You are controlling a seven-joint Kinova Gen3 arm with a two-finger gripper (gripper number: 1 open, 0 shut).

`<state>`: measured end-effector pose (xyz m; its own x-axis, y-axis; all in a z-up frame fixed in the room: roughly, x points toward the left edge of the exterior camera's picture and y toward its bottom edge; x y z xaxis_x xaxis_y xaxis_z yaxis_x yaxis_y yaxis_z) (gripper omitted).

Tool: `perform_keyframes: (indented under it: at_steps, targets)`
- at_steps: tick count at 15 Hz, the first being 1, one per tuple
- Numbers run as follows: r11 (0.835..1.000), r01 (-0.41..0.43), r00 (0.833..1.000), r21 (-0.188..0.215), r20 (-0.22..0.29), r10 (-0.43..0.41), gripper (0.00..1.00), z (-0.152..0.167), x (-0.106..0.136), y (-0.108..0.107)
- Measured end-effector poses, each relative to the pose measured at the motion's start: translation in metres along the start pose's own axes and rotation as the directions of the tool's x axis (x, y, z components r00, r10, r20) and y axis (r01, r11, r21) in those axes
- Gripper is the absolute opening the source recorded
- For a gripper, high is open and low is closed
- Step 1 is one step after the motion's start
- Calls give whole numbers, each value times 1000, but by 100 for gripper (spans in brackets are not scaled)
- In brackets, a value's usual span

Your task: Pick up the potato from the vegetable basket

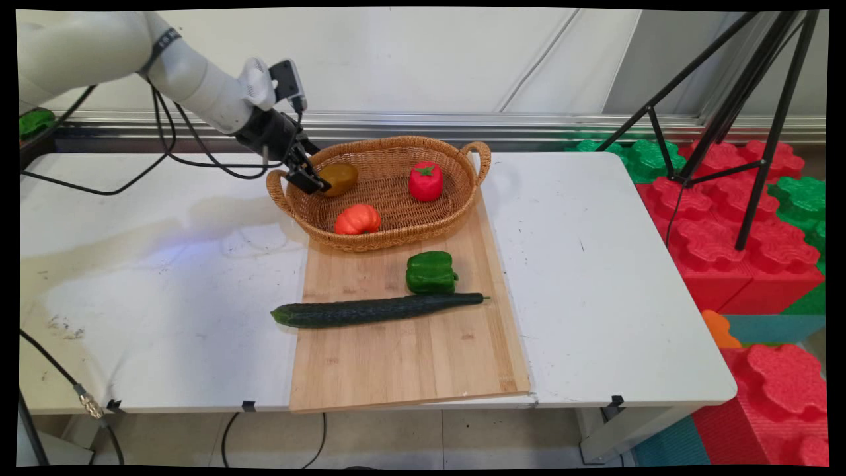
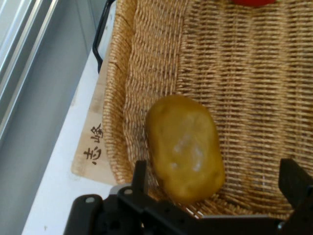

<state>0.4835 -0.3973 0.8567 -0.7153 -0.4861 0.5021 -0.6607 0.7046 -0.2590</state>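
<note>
Where the white table [image 1: 165, 277] comes nearest the camera, one wooden cutting board [image 1: 410, 357] is laid on it, reaching to the table's front edge. Two vegetables are seen on the board outside any container: one long dark cucumber [image 1: 377, 309], lying crosswise with its left end over the board's edge, and one green pepper [image 1: 431, 272] just behind it, near its right end. Farther back, one wicker basket [image 1: 403, 231] with two handles is set on the far end of the board. Three items are counted inside it: an orange-red tomato [image 1: 357, 219] at the near left, a red pepper [image 1: 425, 180] toward the far right, and a yellowish-brown potato [image 1: 338, 178] at the far left, against the basket wall. The black gripper [image 1: 310, 182] is lowered over the basket's left rim beside the left handle, right at the potato. In the hand view the potato [image 2: 186, 147] is seen lying on the basket's weave [image 2: 254, 88] between the two spread fingers [image 2: 139, 178]; the gripper [image 2: 215, 188] is released, and no contact with the potato can be made out. The cutting board's end, marked with characters [image 2: 93, 152], is seen under the basket's rim. Behind the table, one black tripod [image 1: 733, 112] is stood among red and green foam blocks [image 1: 727, 218] on the right.
</note>
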Motion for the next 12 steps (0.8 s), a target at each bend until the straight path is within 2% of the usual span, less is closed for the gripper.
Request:
perform_keyframes:
  at_steps: [12]
  targets:
    - [1000,-19,999,21,42,18,100,40,5,2]
